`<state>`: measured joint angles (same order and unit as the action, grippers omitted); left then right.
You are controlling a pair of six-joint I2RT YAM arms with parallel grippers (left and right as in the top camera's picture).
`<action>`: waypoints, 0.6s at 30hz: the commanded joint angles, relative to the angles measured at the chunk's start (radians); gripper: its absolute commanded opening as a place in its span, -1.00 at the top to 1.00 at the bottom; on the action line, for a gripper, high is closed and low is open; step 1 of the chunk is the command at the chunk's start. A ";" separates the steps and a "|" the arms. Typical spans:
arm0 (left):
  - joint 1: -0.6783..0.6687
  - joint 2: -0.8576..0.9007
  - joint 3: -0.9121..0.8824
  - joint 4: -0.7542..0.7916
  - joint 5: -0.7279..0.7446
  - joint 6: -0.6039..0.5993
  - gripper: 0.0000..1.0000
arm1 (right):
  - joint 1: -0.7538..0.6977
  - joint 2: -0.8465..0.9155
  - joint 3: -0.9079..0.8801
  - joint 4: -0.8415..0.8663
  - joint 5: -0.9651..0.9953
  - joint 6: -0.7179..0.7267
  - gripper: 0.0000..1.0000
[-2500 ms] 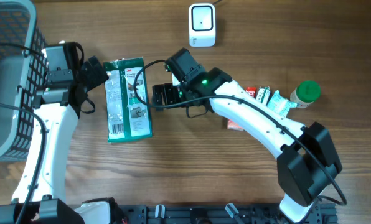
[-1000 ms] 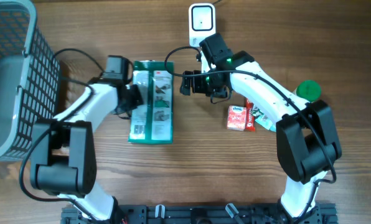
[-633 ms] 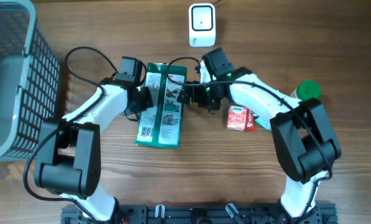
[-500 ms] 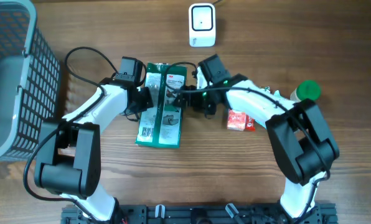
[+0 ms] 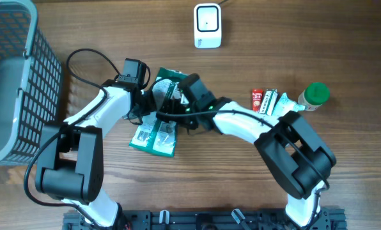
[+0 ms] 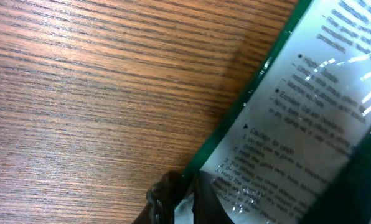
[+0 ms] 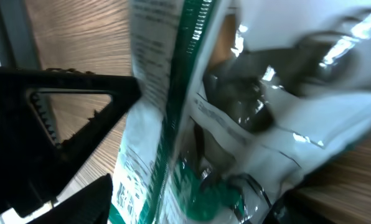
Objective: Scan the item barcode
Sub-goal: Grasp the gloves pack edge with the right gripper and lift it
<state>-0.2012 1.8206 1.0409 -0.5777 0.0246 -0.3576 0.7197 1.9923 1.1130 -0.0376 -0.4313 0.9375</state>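
green pack [image 5: 152,137] partly under r arm [image 5: 241,124]; l jaws clamp edge; r jaws unclear

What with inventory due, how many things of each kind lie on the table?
Basket: 1
Scanner: 1
Green packet: 1
Small packs: 4
Bottle: 1
Total: 8

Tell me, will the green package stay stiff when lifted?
Probably floppy: the green package looks bent in the overhead view. Likely slippery too: its clear plastic shows glare in the right wrist view.
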 commanded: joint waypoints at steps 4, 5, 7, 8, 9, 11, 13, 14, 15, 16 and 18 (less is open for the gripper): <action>-0.006 0.026 -0.012 -0.013 0.008 -0.010 0.92 | 0.023 0.014 -0.009 0.099 0.059 0.090 -0.41; -0.006 0.026 -0.014 -0.013 0.008 -0.010 0.92 | 0.023 0.014 -0.009 0.099 0.063 0.101 -0.36; -0.006 0.026 -0.019 -0.012 0.008 -0.010 0.92 | 0.023 0.014 -0.012 0.095 0.077 0.110 -0.28; -0.006 0.026 -0.023 -0.008 0.008 -0.010 0.92 | 0.023 0.014 -0.017 0.098 0.084 0.111 -0.23; -0.006 0.026 -0.025 -0.006 0.008 -0.010 0.92 | 0.023 0.014 -0.022 0.101 0.089 0.113 -0.16; -0.006 0.026 -0.030 -0.002 0.008 -0.010 0.92 | 0.023 0.014 -0.040 0.118 0.099 0.113 0.08; -0.006 0.026 -0.030 -0.001 0.008 -0.010 0.92 | 0.023 0.014 -0.063 0.161 0.097 0.113 0.24; -0.006 0.026 -0.030 0.000 0.008 -0.010 0.92 | 0.023 0.014 -0.070 0.179 0.094 0.113 0.29; -0.006 0.026 -0.030 0.001 0.008 -0.010 0.92 | 0.023 0.014 -0.080 0.200 0.094 0.113 0.29; -0.006 0.026 -0.030 0.003 0.008 -0.010 0.92 | 0.023 0.014 -0.089 0.216 0.095 0.113 0.31; -0.006 0.026 -0.030 0.003 0.008 -0.010 0.92 | 0.023 0.014 -0.098 0.232 0.101 0.113 0.31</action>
<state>-0.2012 1.8206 1.0397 -0.5751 0.0246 -0.3576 0.7399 1.9926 1.0313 0.1635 -0.3481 1.0473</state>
